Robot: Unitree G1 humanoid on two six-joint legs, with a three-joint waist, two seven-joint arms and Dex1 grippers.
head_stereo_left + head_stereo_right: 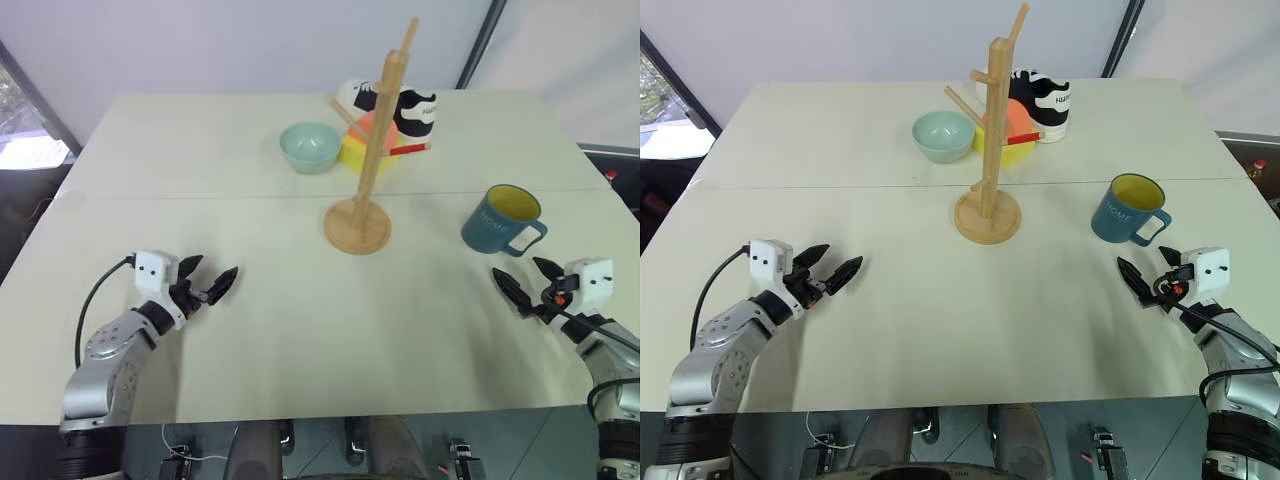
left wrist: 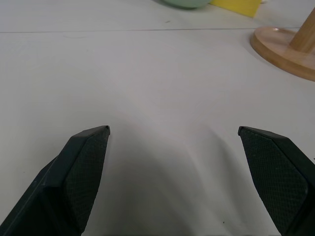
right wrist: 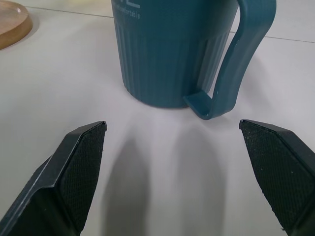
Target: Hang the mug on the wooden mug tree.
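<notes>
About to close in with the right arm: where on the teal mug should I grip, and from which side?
Grip the mug by its loop handle, coming in level from the robot's side. It stands upright with the handle turned toward the right gripper, whose fingers are open just short of it. That should leave the loop's upper part free for a peg of the wooden mug tree.

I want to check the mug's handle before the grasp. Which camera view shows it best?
The right wrist view: the mug stands close ahead of the open right gripper, its handle seen large but cut off at the top. Both eye views show the mug upright but small, handle toward the right gripper.
</notes>
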